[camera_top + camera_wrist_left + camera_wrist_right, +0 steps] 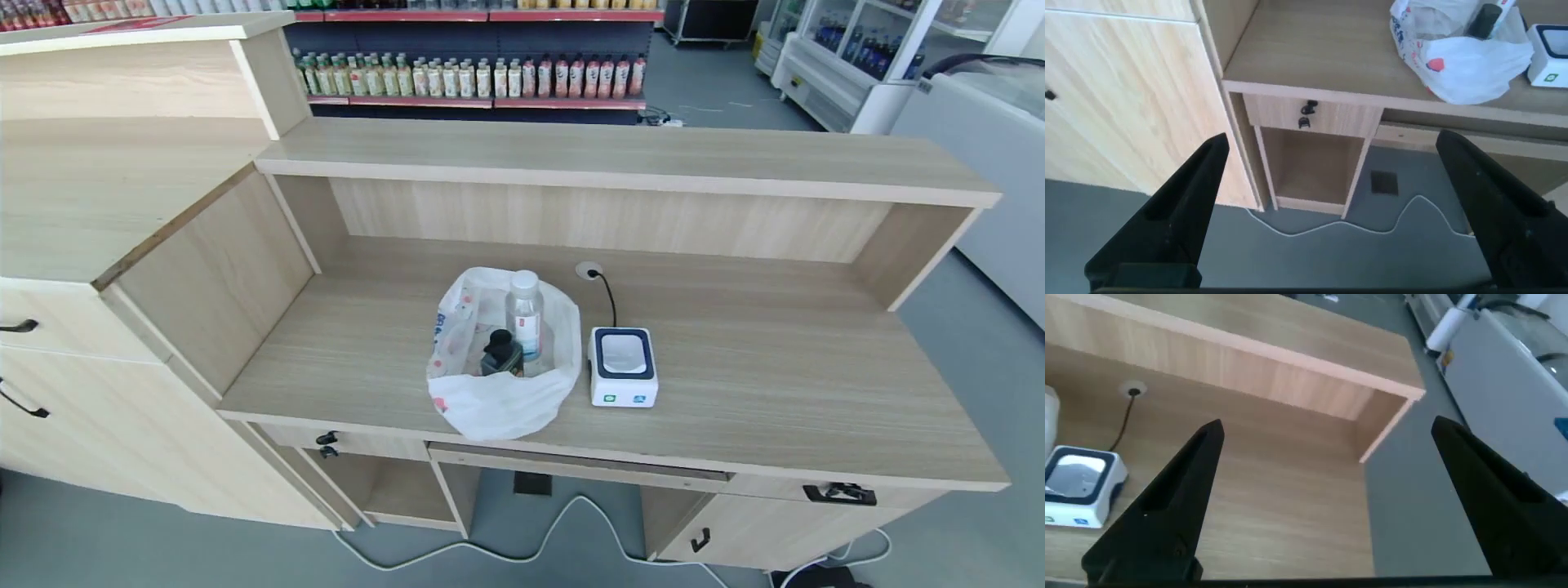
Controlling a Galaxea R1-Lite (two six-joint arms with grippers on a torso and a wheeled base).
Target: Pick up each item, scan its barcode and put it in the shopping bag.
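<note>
A white plastic shopping bag (498,400) sits open on the wooden counter (751,367). Inside it stand a clear bottle with a white cap (525,314) and a dark bottle with a black cap (500,353). Just right of the bag lies the white barcode scanner (622,366), its black cable running to a hole in the counter. My left gripper (1331,196) is open, held low in front of the counter's left drawer, with the bag (1462,57) beyond it. My right gripper (1327,498) is open, held back in front of the counter's right half, and the scanner (1078,486) lies off to one side.
A raised wooden ledge (620,159) runs along the counter's back, with side walls at both ends. A tall cabinet (106,245) stands at the left. Drawers and an open cubby (1315,167) lie under the counter. White cables trail on the floor (490,555).
</note>
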